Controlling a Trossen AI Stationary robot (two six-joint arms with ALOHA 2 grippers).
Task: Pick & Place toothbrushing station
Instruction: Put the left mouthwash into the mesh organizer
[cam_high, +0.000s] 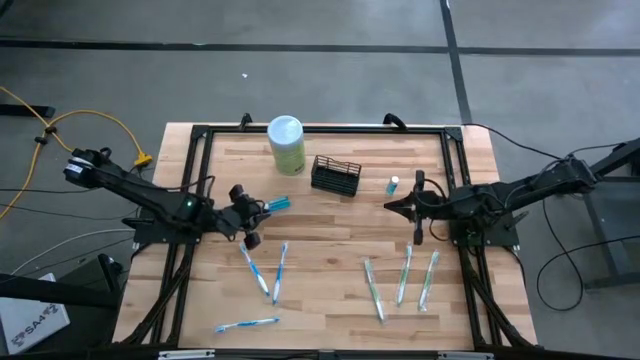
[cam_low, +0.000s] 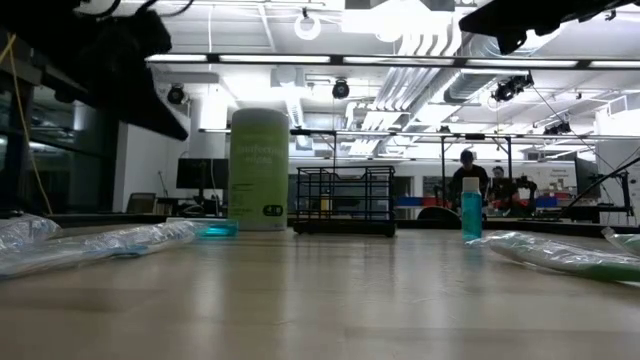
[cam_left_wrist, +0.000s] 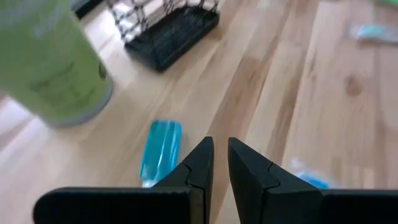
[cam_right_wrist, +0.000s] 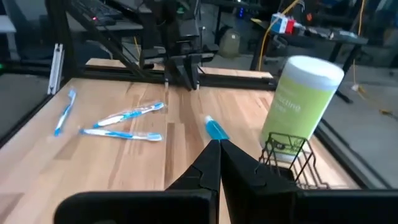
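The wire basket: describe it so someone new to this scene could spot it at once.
Look along the far edge of the wooden table, where a pale green canister with a white lid stands. Just right of it sits the black wire-mesh basket. It is the only dark, see-through, boxy thing there; a small blue bottle stands farther right.

Black wire-mesh basket (cam_high: 336, 175); pale green canister, white lid (cam_high: 286, 145); blue-white toothbrushes (cam_high: 267, 270); light striped wood desk (cam_high: 330, 290).

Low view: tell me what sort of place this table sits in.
Most likely a robotics lab or an open workshop. Behind the wooden table run exposed ceiling ducts and strip lights, and rows of workbenches with monitors, where a person sits far back.
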